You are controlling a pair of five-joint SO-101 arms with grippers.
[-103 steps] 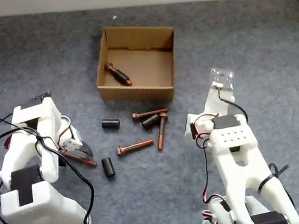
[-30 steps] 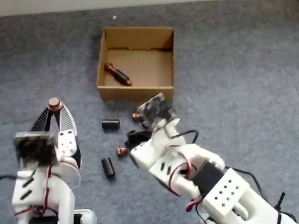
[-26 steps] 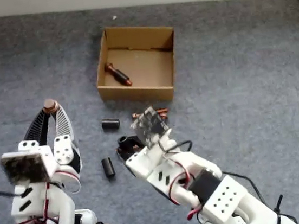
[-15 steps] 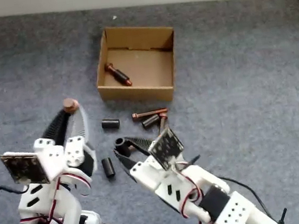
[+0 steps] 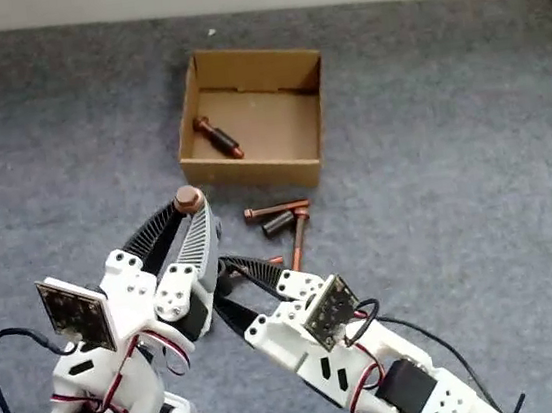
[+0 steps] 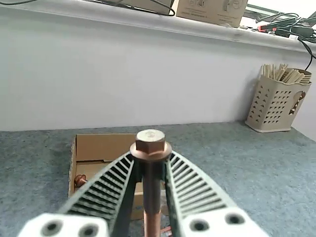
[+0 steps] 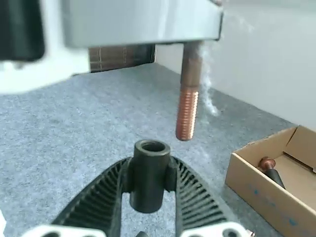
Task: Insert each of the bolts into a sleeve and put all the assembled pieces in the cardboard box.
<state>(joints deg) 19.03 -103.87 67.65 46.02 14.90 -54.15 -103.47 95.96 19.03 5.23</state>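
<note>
Right wrist view: right gripper (image 7: 149, 170) clamped around upright black sleeve (image 7: 149, 187), just above it the threaded tip of copper bolt (image 7: 187, 98) pinched in left gripper (image 5: 188, 210).

We took it for a small robotics lab or hobby workshop set up in an office-like room. Two white arms (image 5: 102, 389), each with a bare circuit board (image 5: 71, 314), stood on a grey carpeted surface (image 5: 470, 142) strewn with loose bolts (image 5: 276, 208). Behind ran a plain white wall (image 6: 148, 74) under a ledge (image 6: 123, 19) carrying cables (image 6: 286, 20) and cartons (image 6: 210, 7). A perforated basket (image 6: 274, 108) of wooden sticks (image 6: 286, 74) sat by the wall.
</note>
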